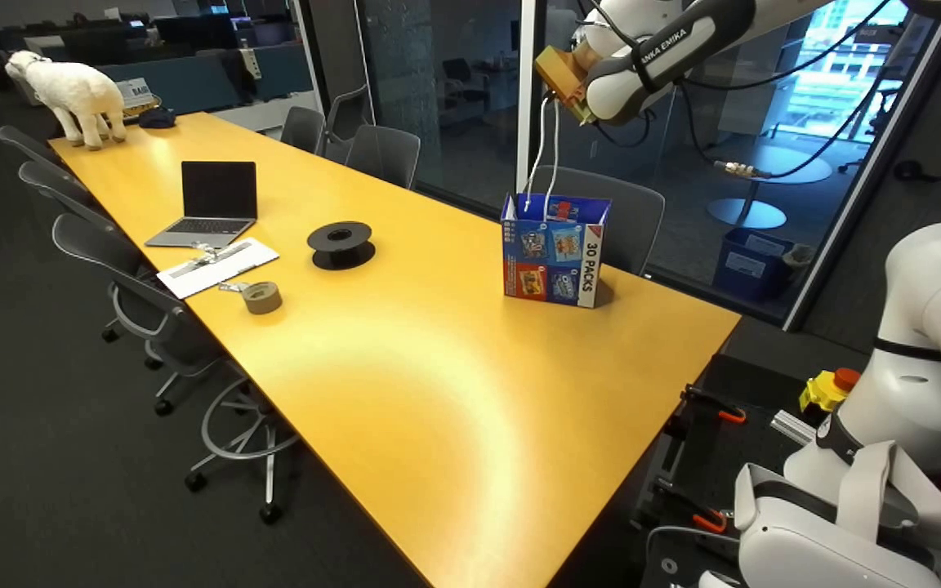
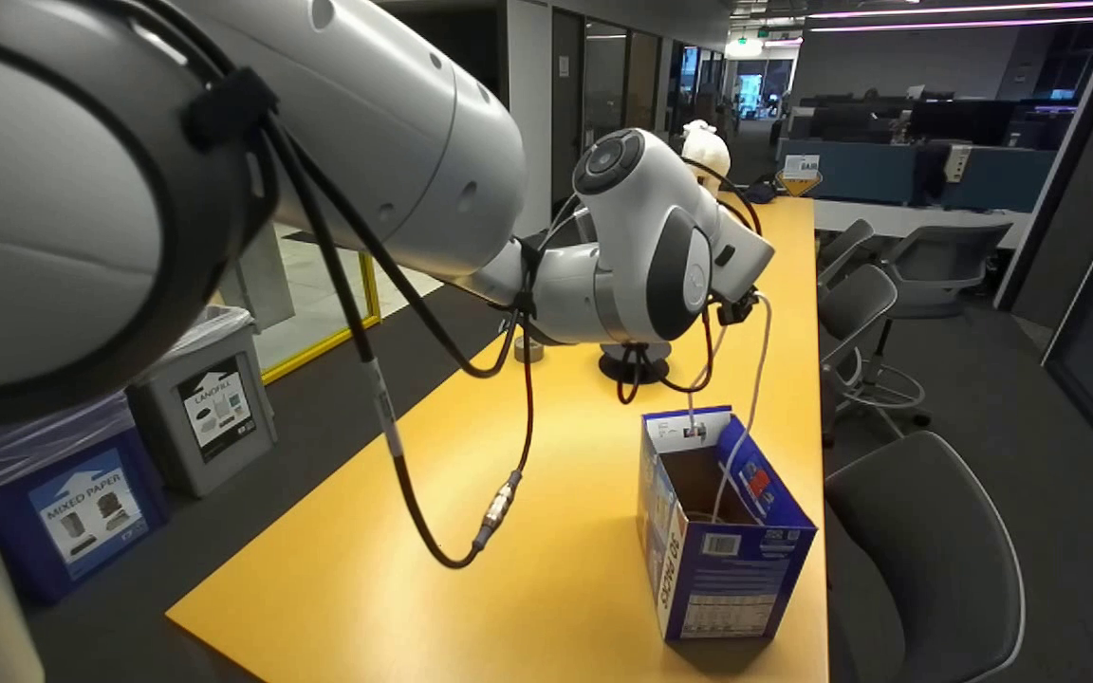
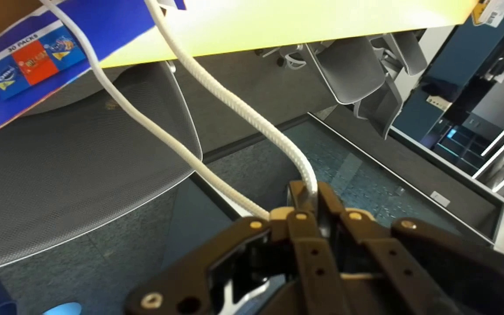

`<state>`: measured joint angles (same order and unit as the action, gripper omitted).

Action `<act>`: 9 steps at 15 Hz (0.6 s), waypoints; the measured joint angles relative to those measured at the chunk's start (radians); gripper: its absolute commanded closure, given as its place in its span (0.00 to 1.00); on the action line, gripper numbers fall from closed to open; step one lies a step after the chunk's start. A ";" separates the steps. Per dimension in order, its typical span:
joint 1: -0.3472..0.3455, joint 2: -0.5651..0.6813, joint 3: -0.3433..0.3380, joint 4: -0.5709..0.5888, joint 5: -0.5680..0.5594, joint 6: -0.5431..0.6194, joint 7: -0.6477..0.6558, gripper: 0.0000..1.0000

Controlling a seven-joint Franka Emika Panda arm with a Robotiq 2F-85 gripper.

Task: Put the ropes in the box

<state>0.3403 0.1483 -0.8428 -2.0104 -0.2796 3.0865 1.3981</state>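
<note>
The gripper (image 3: 314,203) has its fingers squeezed tight on white rope (image 3: 256,120). Two strands hang from it, and their low parts go down inside the blue box (image 1: 552,253). I can't tell if it is one rope or two. The box stands upright on the yellow table (image 1: 405,384). Big letters on its side say "30 PACKS"; most of the little words are too small to read. The robot arm (image 1: 687,37) says "ANKA EMIKA" in white letters. In an exterior view, a gray bin (image 2: 214,408) says "LANDFILL" and a blue bin (image 2: 86,512) says "MIXED PAPER."
</note>
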 measured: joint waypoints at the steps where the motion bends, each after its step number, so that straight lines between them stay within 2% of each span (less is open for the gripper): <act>1: 0.002 0.005 -0.001 0.000 -0.004 -0.006 0.000 0.90; 2: 0.005 0.010 -0.002 0.000 -0.010 -0.012 0.000 0.64; 3: 0.008 0.012 -0.003 0.000 -0.014 -0.022 0.000 0.64; 4: 0.011 0.013 -0.003 0.000 -0.016 -0.036 0.000 0.58; 9: 0.029 0.009 -0.002 0.000 -0.037 -0.118 -0.005 0.20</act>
<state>0.3690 0.1578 -0.8450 -2.0102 -0.3169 2.9688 1.3931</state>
